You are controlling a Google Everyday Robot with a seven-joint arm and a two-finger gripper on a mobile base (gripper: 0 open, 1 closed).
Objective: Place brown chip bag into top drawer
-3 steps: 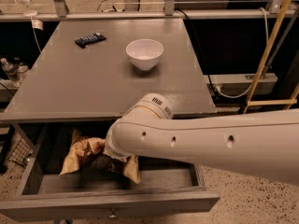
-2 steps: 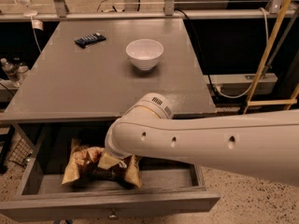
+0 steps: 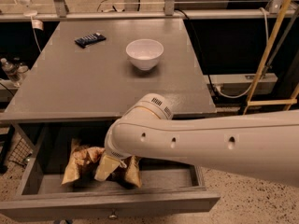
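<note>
The brown chip bag (image 3: 81, 162) lies crumpled inside the open top drawer (image 3: 154, 202), towards its left half, with its tan ends showing. The drawer is pulled out below the grey table (image 3: 70, 87) and has a small metal knob (image 3: 112, 215) on its front. My gripper (image 3: 106, 167) reaches down into the drawer and sits at the middle of the bag, touching it. My white arm (image 3: 210, 143) crosses from the right and hides the wrist and the bag's right part.
A white bowl (image 3: 145, 53) and a small dark flat bar (image 3: 90, 39) rest on the table's far half. A yellow pole (image 3: 266, 50) and cables stand at the right. A plastic bottle (image 3: 9, 70) stands at the left edge.
The bag has gone lower into the drawer and now lies flatter on its floor. The gripper has stayed at about the same height. The arm has hardly moved.
</note>
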